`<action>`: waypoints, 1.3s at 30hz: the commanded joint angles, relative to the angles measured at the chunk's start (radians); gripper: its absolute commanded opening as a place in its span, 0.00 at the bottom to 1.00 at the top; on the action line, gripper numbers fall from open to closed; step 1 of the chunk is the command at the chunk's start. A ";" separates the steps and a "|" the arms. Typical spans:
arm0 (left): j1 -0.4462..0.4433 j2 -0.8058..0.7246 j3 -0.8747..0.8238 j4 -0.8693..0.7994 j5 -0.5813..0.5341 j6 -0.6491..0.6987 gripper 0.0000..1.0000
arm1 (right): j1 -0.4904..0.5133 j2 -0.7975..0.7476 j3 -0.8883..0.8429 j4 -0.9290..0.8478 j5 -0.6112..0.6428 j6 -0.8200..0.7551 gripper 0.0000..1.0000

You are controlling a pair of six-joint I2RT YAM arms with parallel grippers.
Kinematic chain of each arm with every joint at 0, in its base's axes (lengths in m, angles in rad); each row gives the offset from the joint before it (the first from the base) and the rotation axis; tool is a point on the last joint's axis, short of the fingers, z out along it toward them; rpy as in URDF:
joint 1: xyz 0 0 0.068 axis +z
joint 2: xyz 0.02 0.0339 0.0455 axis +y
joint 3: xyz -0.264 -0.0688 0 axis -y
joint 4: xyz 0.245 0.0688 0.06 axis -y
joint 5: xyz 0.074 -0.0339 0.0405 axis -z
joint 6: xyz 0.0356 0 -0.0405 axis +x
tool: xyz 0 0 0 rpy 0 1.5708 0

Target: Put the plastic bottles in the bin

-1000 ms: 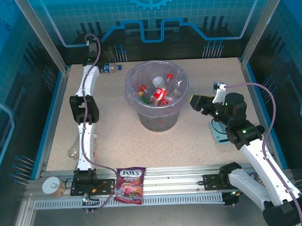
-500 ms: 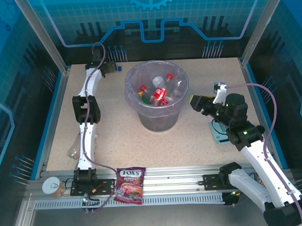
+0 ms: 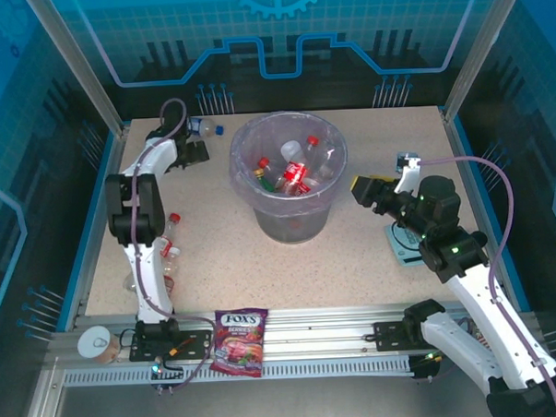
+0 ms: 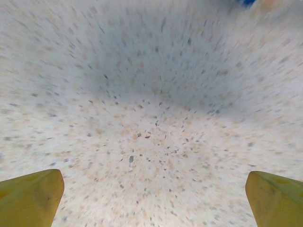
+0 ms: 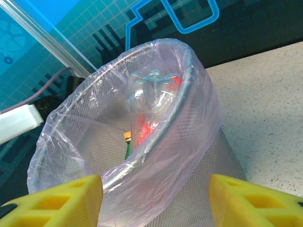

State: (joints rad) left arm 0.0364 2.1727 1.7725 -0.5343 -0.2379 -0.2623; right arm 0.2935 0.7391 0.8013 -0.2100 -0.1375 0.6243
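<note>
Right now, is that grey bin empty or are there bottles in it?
Not empty: the bin holds several bottles, red caps and labels visible from above.

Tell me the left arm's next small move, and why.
Probably ease the left gripper forward toward the blue-capped bottle near the table's far left corner. The wrist view shows its fingers wide apart with bare table between them, so it holds nothing. That bottle lies just beyond it, outside the bin.
</note>
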 commanded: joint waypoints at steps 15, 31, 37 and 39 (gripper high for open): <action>0.000 0.201 0.350 0.392 0.127 -0.021 0.99 | 0.004 -0.015 0.022 -0.025 0.025 0.002 0.62; -0.007 0.595 0.922 -0.031 0.095 0.053 0.98 | 0.035 0.032 0.035 0.014 0.033 0.029 0.62; -0.007 0.585 0.923 -0.110 0.062 0.123 0.97 | 0.040 0.039 0.036 0.022 0.033 0.032 0.62; -0.005 0.580 0.915 -0.141 0.057 0.131 0.97 | 0.044 0.037 0.035 0.026 0.035 0.034 0.62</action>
State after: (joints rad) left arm 0.0326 2.7674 2.6991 -0.5957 -0.1482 -0.1814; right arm 0.3168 0.7792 0.8078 -0.2146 -0.1120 0.6476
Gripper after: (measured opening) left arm 0.974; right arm 0.616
